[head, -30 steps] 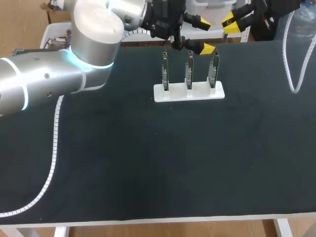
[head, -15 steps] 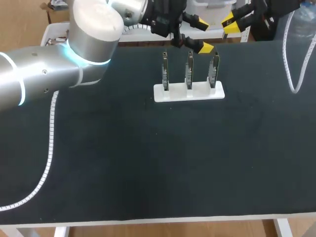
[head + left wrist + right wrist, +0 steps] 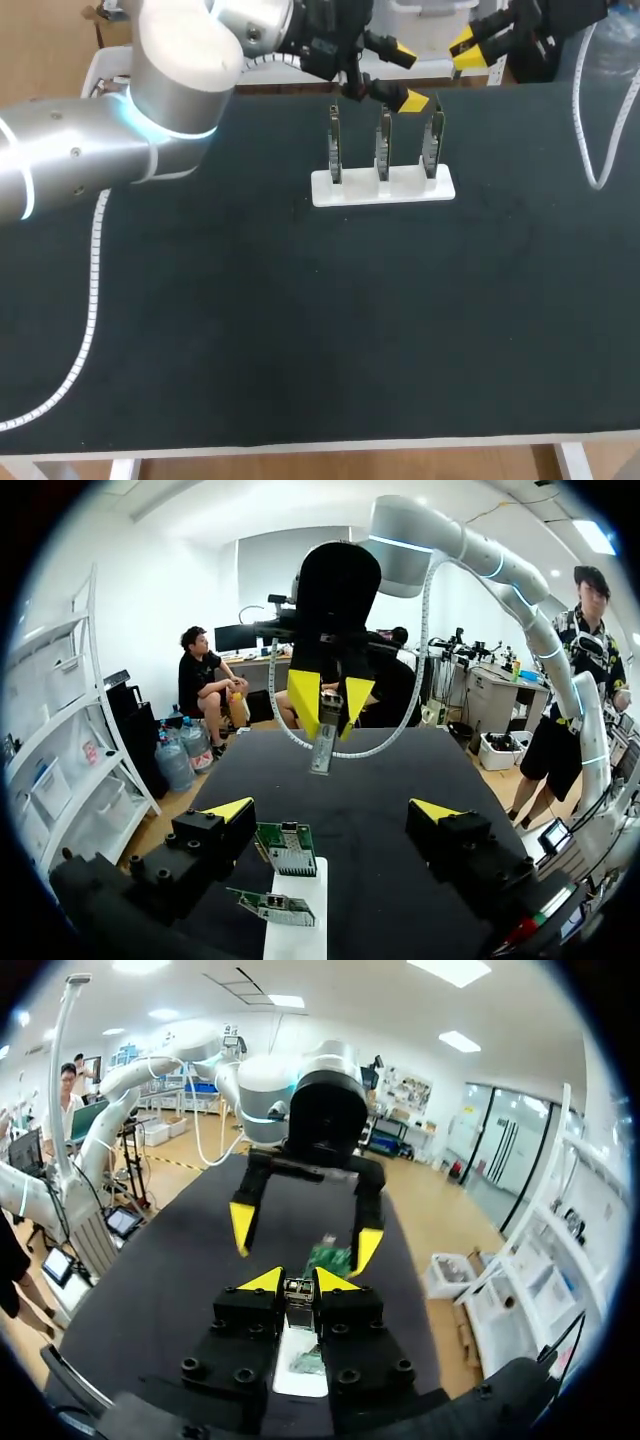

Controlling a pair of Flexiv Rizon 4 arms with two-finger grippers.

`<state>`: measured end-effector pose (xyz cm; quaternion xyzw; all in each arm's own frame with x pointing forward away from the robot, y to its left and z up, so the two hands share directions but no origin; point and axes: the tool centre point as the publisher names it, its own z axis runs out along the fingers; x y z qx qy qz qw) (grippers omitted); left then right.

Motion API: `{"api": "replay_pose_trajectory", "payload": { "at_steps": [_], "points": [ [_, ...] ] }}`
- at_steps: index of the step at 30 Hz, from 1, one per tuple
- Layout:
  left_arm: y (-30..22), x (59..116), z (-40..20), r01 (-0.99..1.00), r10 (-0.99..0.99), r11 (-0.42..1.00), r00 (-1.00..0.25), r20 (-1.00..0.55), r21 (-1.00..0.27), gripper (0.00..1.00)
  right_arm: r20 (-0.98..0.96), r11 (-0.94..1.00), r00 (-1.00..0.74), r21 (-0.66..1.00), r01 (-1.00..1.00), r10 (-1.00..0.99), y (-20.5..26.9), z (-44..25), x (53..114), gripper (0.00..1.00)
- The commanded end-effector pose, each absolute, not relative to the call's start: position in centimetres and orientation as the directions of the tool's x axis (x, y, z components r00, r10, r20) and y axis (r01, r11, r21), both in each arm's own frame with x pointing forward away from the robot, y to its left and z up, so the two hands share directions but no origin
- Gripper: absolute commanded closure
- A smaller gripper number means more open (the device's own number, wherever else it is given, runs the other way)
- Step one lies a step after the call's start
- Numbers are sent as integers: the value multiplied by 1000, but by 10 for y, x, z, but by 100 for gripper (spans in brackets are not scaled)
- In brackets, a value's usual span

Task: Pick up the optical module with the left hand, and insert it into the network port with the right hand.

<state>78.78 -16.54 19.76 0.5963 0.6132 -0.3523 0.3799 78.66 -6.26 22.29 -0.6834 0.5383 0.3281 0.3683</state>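
Observation:
A small metal optical module [image 3: 323, 744] is pinched between the yellow tips of my right gripper [image 3: 299, 1281], which hangs over the table's far edge [image 3: 468, 50]. The module [image 3: 298, 1292] points toward my left gripper [image 3: 405, 74]. That gripper stands wide open with nothing between its fingers [image 3: 332, 810], facing the right one just behind the card stand. Three green network cards [image 3: 383, 143] stand upright in a white holder [image 3: 383, 187]; in the left wrist view two cards [image 3: 285, 846] lie under and between its open fingers. One card [image 3: 326, 1257] shows ahead of the right gripper.
The dark table mat [image 3: 330, 320] spreads out in front of the holder. A white segmented cable [image 3: 88, 310] runs along the left side of the table, and another white cable [image 3: 590, 120] hangs at the far right.
My left arm has swung slightly, its elbow and cable shifting left, and its open gripper has edged a little left. The right gripper has held still with the module.

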Motion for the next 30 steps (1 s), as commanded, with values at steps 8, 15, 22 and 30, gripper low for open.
{"api": "replay_pose_trajectory", "payload": {
  "at_steps": [8, 15, 22, 30],
  "points": [
    [-165, 786, 198, 999, 465, 44, 0, -885, 23, 0, -854, -247, 163, -41, -968, -495, -64, 219, 790, 100],
    [-165, 786, 198, 999, 465, 44, 0, -885, 23, 0, -863, -293, 156, -10, -956, -481, -65, 218, 790, 100],
    [-165, 786, 198, 999, 465, 44, 0, -885, 23, 0, -862, -319, 138, 29, -947, -488, -66, 212, 791, 100],
    [-165, 786, 198, 999, 465, 44, 0, -885, 23, 0, -857, -348, 154, 32, -937, -491, -58, 211, 793, 100]
  ]
}}
